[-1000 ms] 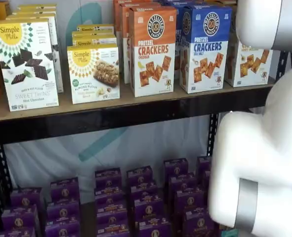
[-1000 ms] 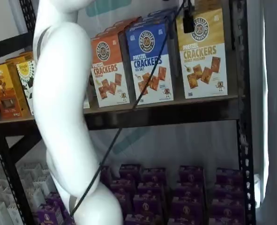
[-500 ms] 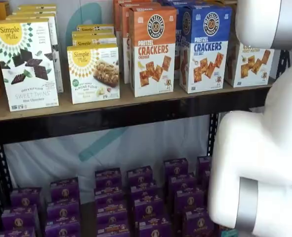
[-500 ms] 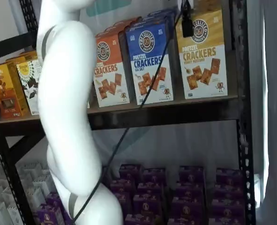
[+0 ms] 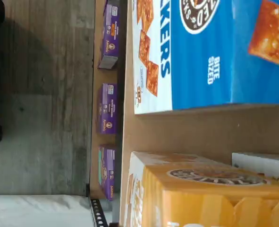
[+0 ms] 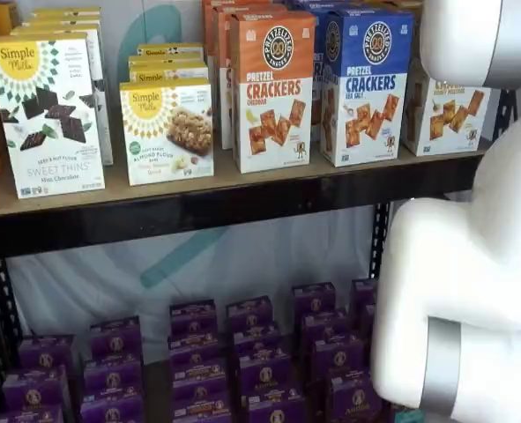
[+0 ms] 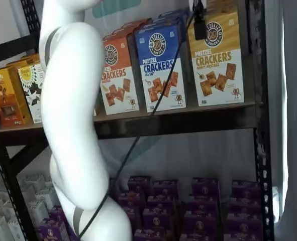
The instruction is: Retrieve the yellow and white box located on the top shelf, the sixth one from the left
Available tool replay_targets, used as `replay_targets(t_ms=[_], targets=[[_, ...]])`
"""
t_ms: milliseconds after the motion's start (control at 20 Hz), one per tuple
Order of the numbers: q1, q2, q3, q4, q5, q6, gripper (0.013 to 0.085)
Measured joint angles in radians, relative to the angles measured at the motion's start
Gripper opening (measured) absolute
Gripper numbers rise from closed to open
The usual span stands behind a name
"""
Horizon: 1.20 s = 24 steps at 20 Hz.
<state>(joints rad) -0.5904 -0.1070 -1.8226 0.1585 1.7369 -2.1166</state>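
Note:
The yellow and white box (image 7: 216, 65) leans slightly forward at the right end of the top shelf (image 7: 188, 123), beside a blue crackers carton (image 7: 161, 65). In a shelf view my white arm partly covers the yellow and white box (image 6: 445, 110). My gripper (image 7: 200, 22) shows only as a black finger with a cable, hanging in front of the box's upper left corner. It stands open and holds nothing. The wrist view looks close onto the box's yellow top (image 5: 200, 198) and the blue carton (image 5: 215, 52), with bare shelf board between them.
An orange crackers carton (image 6: 273, 88) stands left of the blue one, and Simple Mills boxes (image 6: 165, 130) further left. Purple boxes (image 6: 242, 352) fill the lower level. My bulky white arm (image 7: 70, 115) stands before the shelves. A black upright (image 7: 256, 100) bounds the shelf's right end.
My arm has shifted slightly sideways in both shelf views. The black finger has stayed in front of the yellow box's upper left corner. The yellow box has tipped slightly forward; no other box has moved.

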Motion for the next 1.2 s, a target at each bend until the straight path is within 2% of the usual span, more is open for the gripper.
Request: replay_targets(t_ms=[600, 900, 1200], targets=[[0.019, -0.048, 0.084, -0.026, -0.061, 0.003, 0.085], [0.017, -0.045, 0.075, -0.022, -0.063, 0.003, 0.085], [0.027, -0.036, 0.05, -0.041, -0.054, 0.007, 0.085]])
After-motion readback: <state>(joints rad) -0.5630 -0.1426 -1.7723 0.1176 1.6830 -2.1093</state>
